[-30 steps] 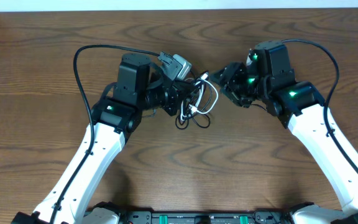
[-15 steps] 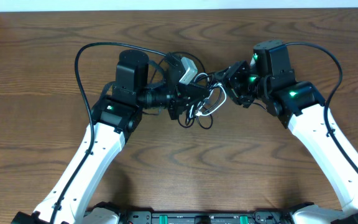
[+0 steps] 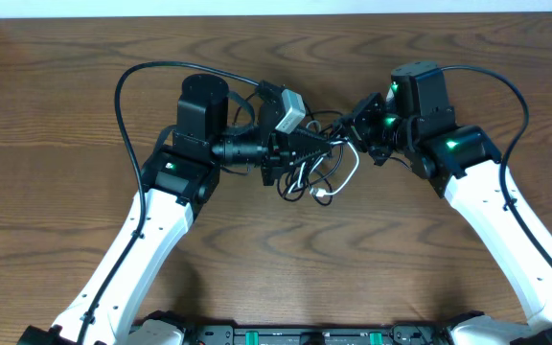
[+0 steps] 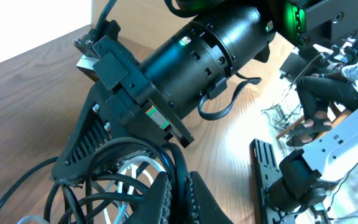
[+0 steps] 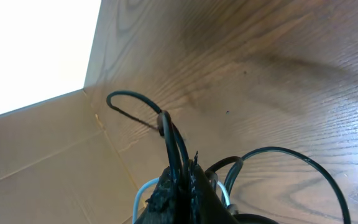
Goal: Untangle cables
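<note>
As the left arm reaches further across toward its partner and its wrist has rolled, the cables have been drawn out from the tight clump they formed a second ago. The white cord now hangs in a wider loop, and its plug end lies lower on the surface. That loosening suggests the white cord is starting to work free of the black ones. They still cross in a knot between the two hands, so the job looks only partly done.

The left hand points sideways to the right, well above the surface. In the left wrist view its fingers are pressed close together, and a black strand appears to be pinched in the narrow gap. The right hand faces it from just beside and has barely shifted. Its fingers are squeezed together on black strands that rise out of the grip in a tall loop, with a bit of white showing below.
</note>
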